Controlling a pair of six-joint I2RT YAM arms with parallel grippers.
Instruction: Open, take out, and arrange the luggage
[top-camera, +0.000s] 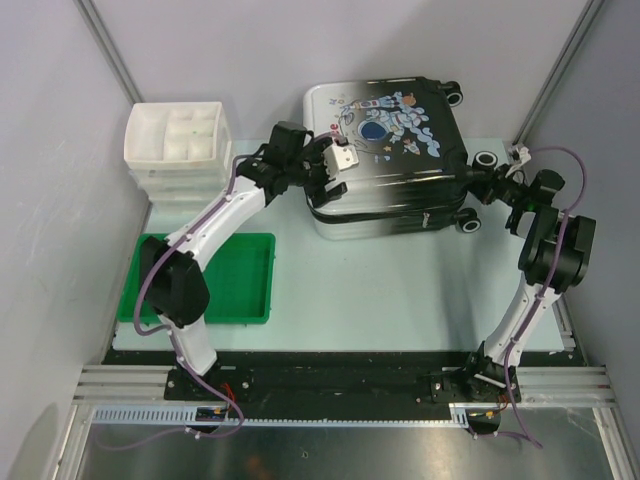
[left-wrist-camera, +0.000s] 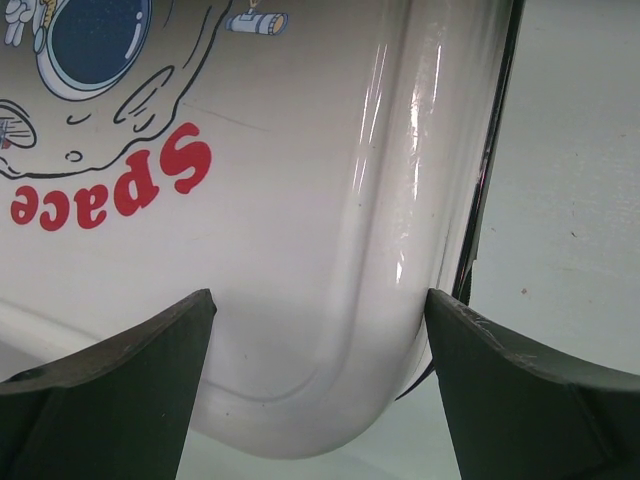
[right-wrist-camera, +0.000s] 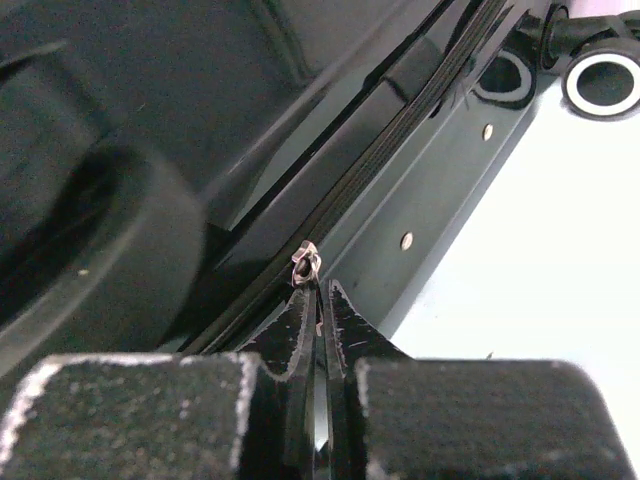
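The luggage (top-camera: 390, 150) lies flat and closed at the table's back middle, its astronaut and "Space" print facing up, black wheels on its right end. My left gripper (top-camera: 335, 170) is open over its white near-left corner (left-wrist-camera: 330, 300), one finger on each side, not gripping. My right gripper (top-camera: 493, 183) is at the wheel end, shut on the small metal zipper pull (right-wrist-camera: 306, 263) on the black zip line (right-wrist-camera: 380, 160). A wheel (right-wrist-camera: 606, 84) shows at the top right of the right wrist view.
A white compartmented drawer box (top-camera: 180, 145) stands at the back left. A flat green tray (top-camera: 235, 280) lies at the front left, under my left arm. Bare pale green table (top-camera: 400, 290) lies in front of the luggage.
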